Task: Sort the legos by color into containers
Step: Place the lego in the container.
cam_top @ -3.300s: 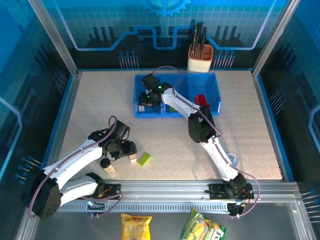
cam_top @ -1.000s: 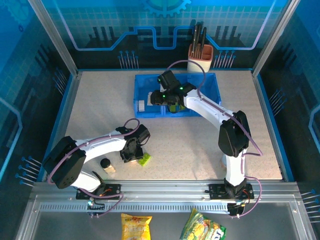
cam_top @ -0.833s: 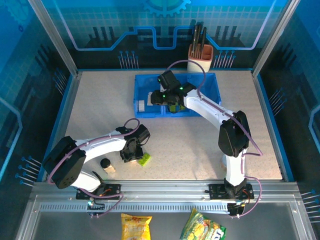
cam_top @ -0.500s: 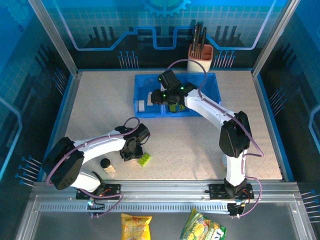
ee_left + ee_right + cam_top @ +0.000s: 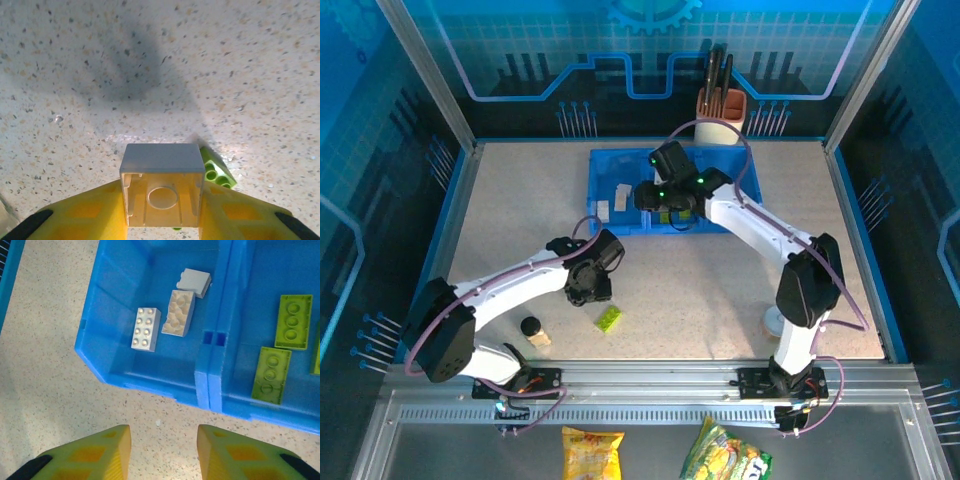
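a cream brick (image 5: 161, 165) was clamped in the left gripper (image 5: 161, 201), a green brick (image 5: 217, 171) seen just beyond; the right gripper (image 5: 164, 450) was held apart, blue tray (image 5: 209, 386) ahead.

Open table (image 5: 510, 210) left of tray (image 5: 615, 229); right arm (image 5: 760, 225) overhangs tray's middle, right compartments; green brick (image 5: 608, 318), black cylinder (image 5: 531, 326) obstruct near-left.

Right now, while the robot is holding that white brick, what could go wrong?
The left fingers pinch the white brick just by two side walls, so it might slip on the way to the tray. The right fingers hang over the tray's middle, just right of where the other white bricks lie, so both sets of fingers could bump there. The green brick lies close by and might get knocked.
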Robot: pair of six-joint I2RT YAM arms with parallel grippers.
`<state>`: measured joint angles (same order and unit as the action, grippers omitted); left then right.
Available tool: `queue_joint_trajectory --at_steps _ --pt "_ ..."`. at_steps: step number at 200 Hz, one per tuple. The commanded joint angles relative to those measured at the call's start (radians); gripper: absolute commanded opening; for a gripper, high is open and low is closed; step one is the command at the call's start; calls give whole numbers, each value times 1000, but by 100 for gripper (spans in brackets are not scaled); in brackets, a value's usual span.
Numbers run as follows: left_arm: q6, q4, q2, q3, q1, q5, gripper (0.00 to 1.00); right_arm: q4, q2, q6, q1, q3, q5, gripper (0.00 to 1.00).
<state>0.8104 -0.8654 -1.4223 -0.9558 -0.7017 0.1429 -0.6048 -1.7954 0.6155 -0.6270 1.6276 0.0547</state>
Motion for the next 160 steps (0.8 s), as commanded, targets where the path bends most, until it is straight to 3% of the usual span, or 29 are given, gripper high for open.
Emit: queue_joint_trajectory --at_steps 1,44,160 --pt "-57 -43 -16 -57 19 23 37 -18 66 -31 18 -43 18 40" --pt "-123 -28 -70 -144 63 15 38 -30 129 -80 29 -115 -34 43" --pt "-298 -1 -289 -424 203 3 38 -132 317 -71 32 -294 25 43"
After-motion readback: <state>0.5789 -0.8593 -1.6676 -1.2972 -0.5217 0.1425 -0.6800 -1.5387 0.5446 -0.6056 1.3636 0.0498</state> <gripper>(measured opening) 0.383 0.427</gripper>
